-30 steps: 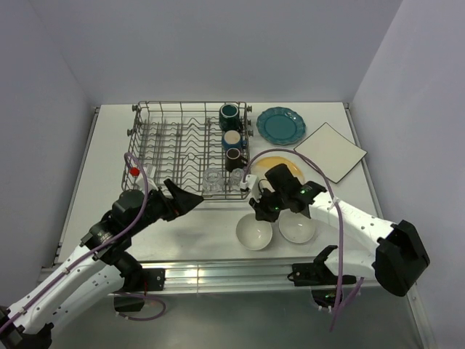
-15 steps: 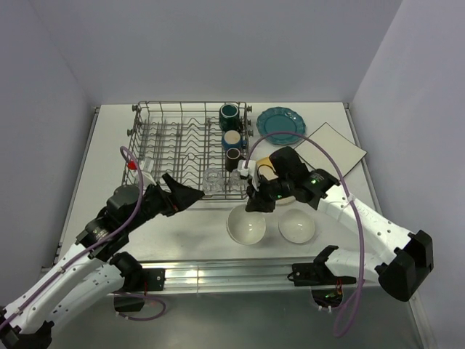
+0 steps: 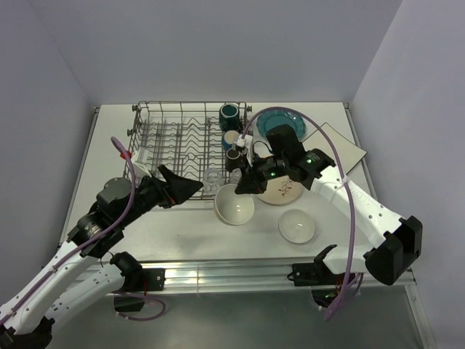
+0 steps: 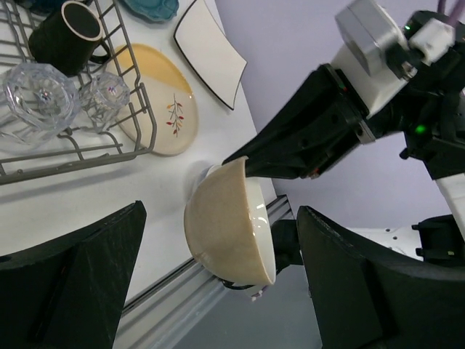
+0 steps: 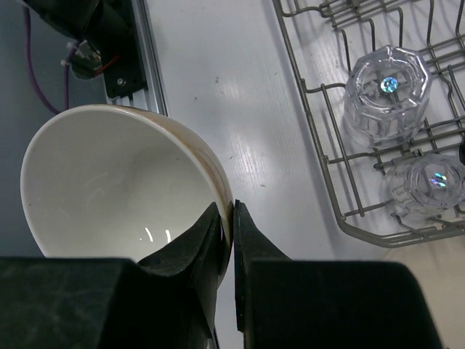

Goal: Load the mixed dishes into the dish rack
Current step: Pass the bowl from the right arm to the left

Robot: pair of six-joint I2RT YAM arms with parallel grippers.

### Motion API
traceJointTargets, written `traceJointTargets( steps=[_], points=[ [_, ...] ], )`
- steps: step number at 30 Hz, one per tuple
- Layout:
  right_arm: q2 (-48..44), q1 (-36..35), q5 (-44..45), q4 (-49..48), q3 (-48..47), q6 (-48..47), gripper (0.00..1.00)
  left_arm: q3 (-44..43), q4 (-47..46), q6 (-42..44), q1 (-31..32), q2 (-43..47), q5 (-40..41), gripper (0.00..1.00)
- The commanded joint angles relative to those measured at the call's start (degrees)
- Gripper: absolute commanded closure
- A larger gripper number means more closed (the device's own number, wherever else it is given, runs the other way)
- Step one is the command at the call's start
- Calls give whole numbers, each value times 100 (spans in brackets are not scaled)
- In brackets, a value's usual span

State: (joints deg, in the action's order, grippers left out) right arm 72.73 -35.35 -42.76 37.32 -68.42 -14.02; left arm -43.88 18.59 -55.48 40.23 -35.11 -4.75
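Bowl (image 3: 234, 205) is off the table (image 3: 109, 145), tipped on its side, just in front of the rack (image 3: 174, 138)'s near rail, near the corner with the two glasses (image 3: 212, 177). The right gripper (image 3: 247, 185) has it by the rim only: jaws pinched almost together, one finger inside the wall and one outside. That's a thin grip, so I'd expect the bowl to swing or slip if you jerk the wrist. Move slowly and don't roll the wrist further. The left gripper (image 3: 187, 190) is spread wide and holds nothing. From its wrist view the bowl sits between its fingers but apart from both. This looks like either a handover or a direct drop into the rack; I can't tell which. For a handover, bring the left fingers across the bowl's body and close fully before the right lets go. For a direct placement, lift over the near rail, steer clear of the glasses and the mugs (image 3: 231, 138) behind them, and aim for the bare tines to their left. Set the bowl on edge between two tines and open only once it leans on them. A second bowl (image 3: 296, 225) waits on the table, and the yellow plate (image 3: 280, 193) lies under the right arm, so watch both on the return.
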Motion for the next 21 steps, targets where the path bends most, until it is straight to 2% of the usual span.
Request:
traceJointTargets(
  steps=[1,10,16,21],
  points=[
    [127,221,-461,-155,-487,286,100,-454,179,468,29,-153,88,8],
    [549,758,-523,-418,-997,584,100,-1105,303,1118,29,-750,141,8],
    [804,881,-408,-910,-1305,769,100,-1746,532,1207,29,-1550,273,8],
    [1067,1065,-478,-1192,-1542,1024,100,-2063,365,1329,29,-1806,326,8]
  ],
)
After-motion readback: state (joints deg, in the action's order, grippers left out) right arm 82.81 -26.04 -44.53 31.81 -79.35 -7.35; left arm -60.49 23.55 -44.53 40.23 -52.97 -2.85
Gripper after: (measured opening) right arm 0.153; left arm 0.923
